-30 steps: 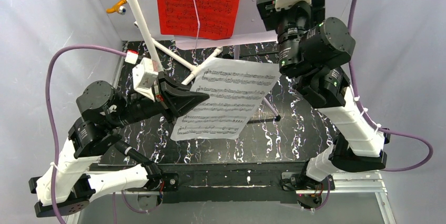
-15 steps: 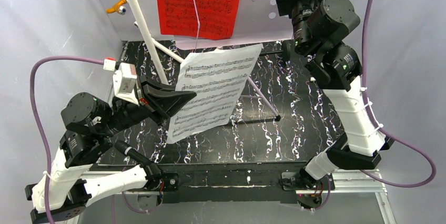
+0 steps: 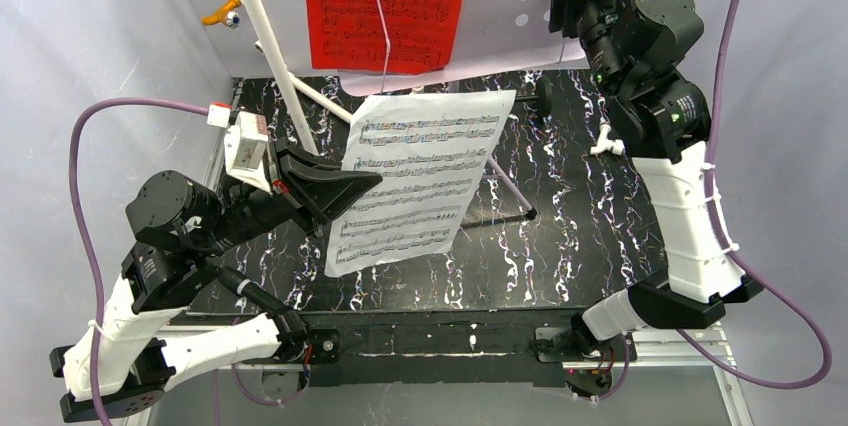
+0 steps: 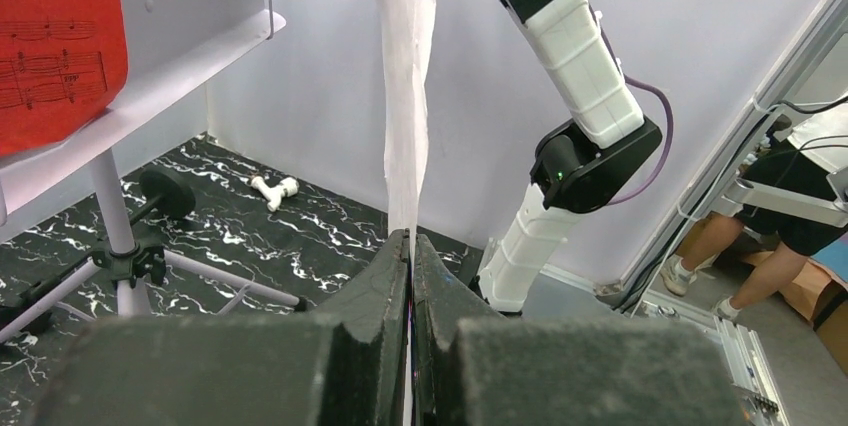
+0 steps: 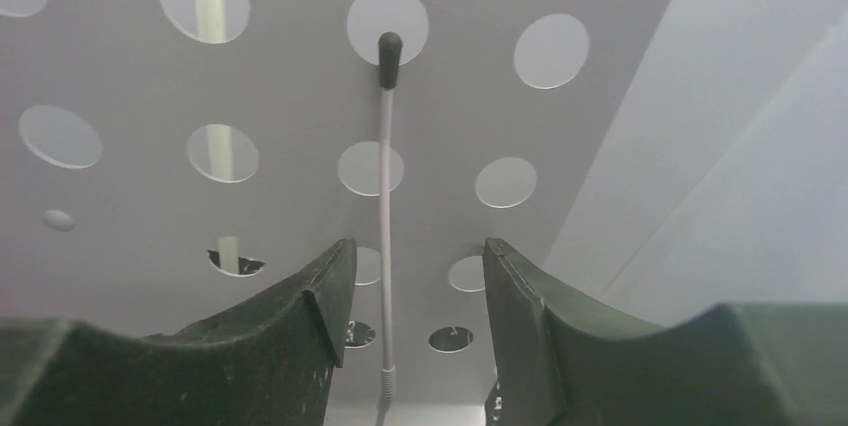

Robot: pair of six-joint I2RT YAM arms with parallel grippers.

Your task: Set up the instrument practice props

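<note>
1. My left pincer (image 4: 410,246) is pressed together on one edge of the white sheet (image 3: 420,181), holding it upright above the table (image 3: 580,236).
2. My right pincer (image 5: 415,266) is spread, facing the lilac stand (image 5: 280,96). The stand's thin wire clip (image 5: 384,176) shows in the gap.
3. The red sheet (image 3: 385,6) rests on the stand.

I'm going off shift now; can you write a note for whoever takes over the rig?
Left pincer: shut on the white music sheet, held upright over the table.
Right pincer: open, straddling the retaining wire on the lilac music stand, bare right half.
Done: red music sheet sits on the stand's left half.
Left: place the white music sheet on the stand beside it.
</note>
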